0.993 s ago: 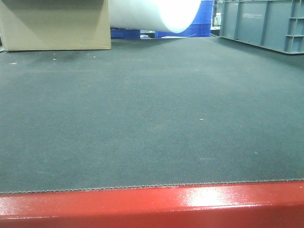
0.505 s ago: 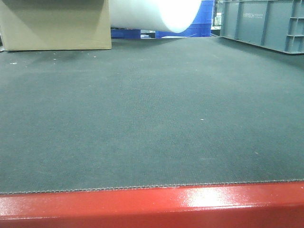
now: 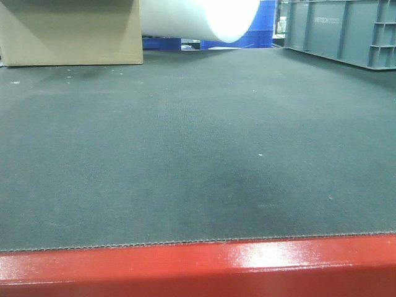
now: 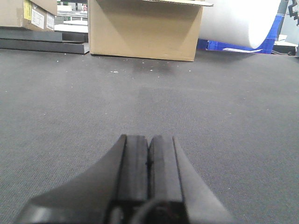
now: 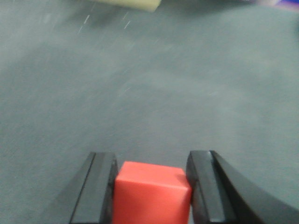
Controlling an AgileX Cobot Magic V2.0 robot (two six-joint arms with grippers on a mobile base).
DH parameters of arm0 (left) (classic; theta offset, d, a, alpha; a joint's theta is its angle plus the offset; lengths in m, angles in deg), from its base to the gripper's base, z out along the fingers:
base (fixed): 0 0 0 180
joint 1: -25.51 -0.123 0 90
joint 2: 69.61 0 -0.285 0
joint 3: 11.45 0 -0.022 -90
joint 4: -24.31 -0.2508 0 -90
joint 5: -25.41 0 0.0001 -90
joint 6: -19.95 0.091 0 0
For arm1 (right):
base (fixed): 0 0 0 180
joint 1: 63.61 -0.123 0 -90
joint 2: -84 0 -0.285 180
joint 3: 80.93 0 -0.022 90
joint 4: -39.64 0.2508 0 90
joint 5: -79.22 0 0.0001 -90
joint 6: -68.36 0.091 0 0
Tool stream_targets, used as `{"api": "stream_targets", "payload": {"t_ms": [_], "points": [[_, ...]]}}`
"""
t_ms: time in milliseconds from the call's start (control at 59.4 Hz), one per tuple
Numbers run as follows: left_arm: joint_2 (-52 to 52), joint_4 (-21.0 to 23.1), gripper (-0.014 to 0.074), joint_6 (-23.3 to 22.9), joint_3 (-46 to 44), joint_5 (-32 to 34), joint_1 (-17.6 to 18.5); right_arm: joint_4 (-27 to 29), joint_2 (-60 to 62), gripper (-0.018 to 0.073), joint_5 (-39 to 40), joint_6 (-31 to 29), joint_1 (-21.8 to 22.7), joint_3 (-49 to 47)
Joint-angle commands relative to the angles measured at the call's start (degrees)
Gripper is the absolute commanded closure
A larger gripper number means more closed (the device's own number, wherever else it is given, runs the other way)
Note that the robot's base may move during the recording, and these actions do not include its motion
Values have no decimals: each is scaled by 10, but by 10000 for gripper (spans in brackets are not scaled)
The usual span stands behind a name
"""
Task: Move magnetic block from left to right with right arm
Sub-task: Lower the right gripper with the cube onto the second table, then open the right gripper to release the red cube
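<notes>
In the right wrist view the right gripper [image 5: 152,186] has its two black fingers [image 5: 100,186] pressed against opposite sides of the red block [image 5: 152,193], so it is gripping the block; the blurred grey mat [image 5: 149,84] behind suggests the arm is carrying it, with the block lifted clear of the mat. The block appears in no other view, so where it sits relative to the mat's edges cannot be told. To do the carry well, the grip should stay square on the flat faces with steady pressure, the block kept level and high enough that it does not drag on the rough fabric, and the travel slowed before lowering toward the right edge of the mat, releasing only once the block rests flat. The left gripper [image 4: 148,161] is closed on nothing, its pads together, raised over the mat and out of the way. The cardboard box [image 4: 145,30] at the far edge shows no legible print; a yellow and white label on another box [image 4: 35,16] in the far left corner and raised lettering on the grey crate [image 3: 346,31] are too small to read.
</notes>
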Motion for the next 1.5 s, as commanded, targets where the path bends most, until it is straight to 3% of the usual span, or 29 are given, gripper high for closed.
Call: {"api": "stream_targets", "payload": {"t_ms": [0, 370, 707, 774, 875, 925, 1279, 1363, 1481], "points": [[-8, 0, 713, -4, 5, 51, 2, -6, -65, 397, 25, -4, -18, -67], [-8, 0, 713, -4, 5, 51, 2, 25, -361, 397, -18, -4, -31, -228], [-8, 0, 713, -4, 5, 51, 2, 29, -450, 383, -32, -4, -31, -254], [-8, 0, 713, -4, 5, 51, 2, 29, -444, 309, -30, -4, -31, -254], [-8, 0, 713, -4, 5, 51, 2, 28, -436, 69, -31, -4, -31, -254], [-8, 0, 713, -4, 5, 51, 2, 28, -432, -97, -37, -4, -31, -254], [-8, 0, 713, -4, 5, 51, 2, 62, -332, -34, -58, -4, -31, -241], [-8, 0, 713, -4, 5, 51, 2, 72, -290, 78, -47, -4, -31, -210], [-8, 0, 713, -4, 5, 51, 2, 72, -217, 337, -14, -4, -31, -142]]}}
